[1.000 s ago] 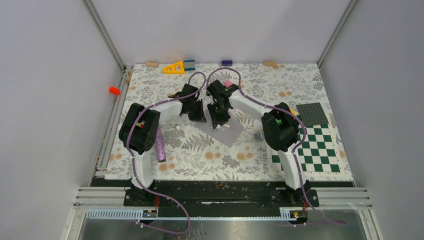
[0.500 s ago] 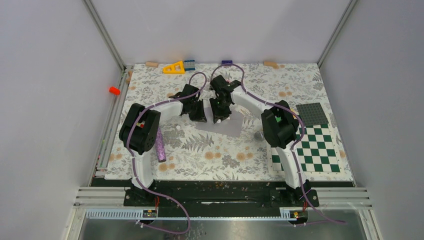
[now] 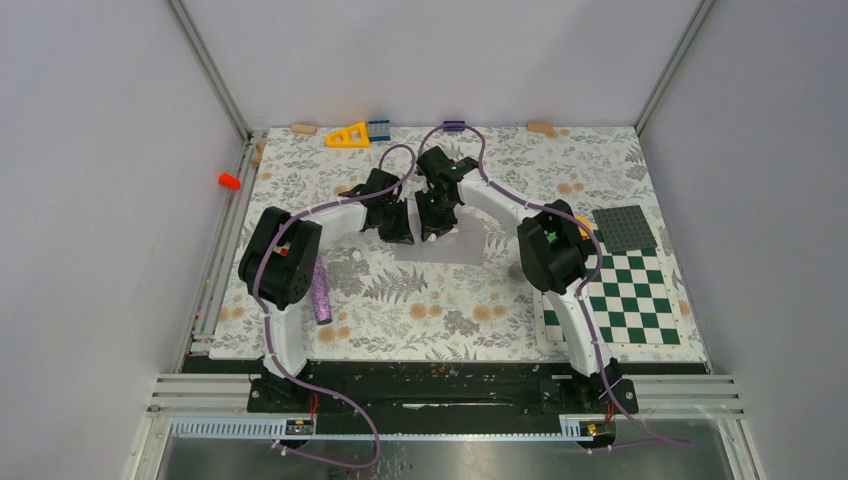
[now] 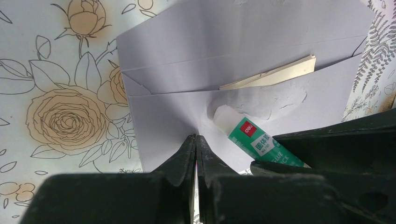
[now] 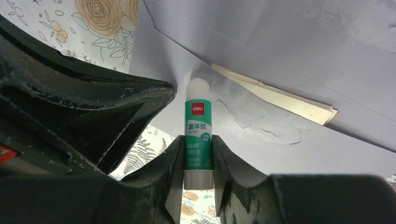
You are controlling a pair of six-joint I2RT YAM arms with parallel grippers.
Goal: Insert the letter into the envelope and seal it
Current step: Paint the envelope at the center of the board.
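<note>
Looking down from the top camera, we see the envelope (image 3: 458,250) lying flat on the floral cloth (image 3: 400,300) near the middle of the table, a little towards the far side. Both arms reach in over its left part, the left gripper (image 3: 403,235) just left of the right gripper (image 3: 432,230); from this height we cannot tell how either pair of fingers stands. A purple glitter tube (image 3: 321,290) lies beside the left arm. A yellow triangle (image 3: 348,135) sits at the far edge, and the checkerboard mat (image 3: 625,300) lies at the right, well apart from the envelope. In the left wrist view we find the left fingers pressed together with nothing between them. Their tips rest on the envelope's pocket panel, where the paper puckers. The flap is folded open on the far side, and the cream letter (image 4: 275,74) sits inside the pocket with one edge showing at the mouth. A green-and-white glue stick (image 4: 254,137) comes in from the right, its white tip touching the pocket panel beside a rough, smeared patch. In the right wrist view we see the right fingers clamped on the lower body of that glue stick. Its tip meets the paper just beside the left gripper's fingertips.
</note>
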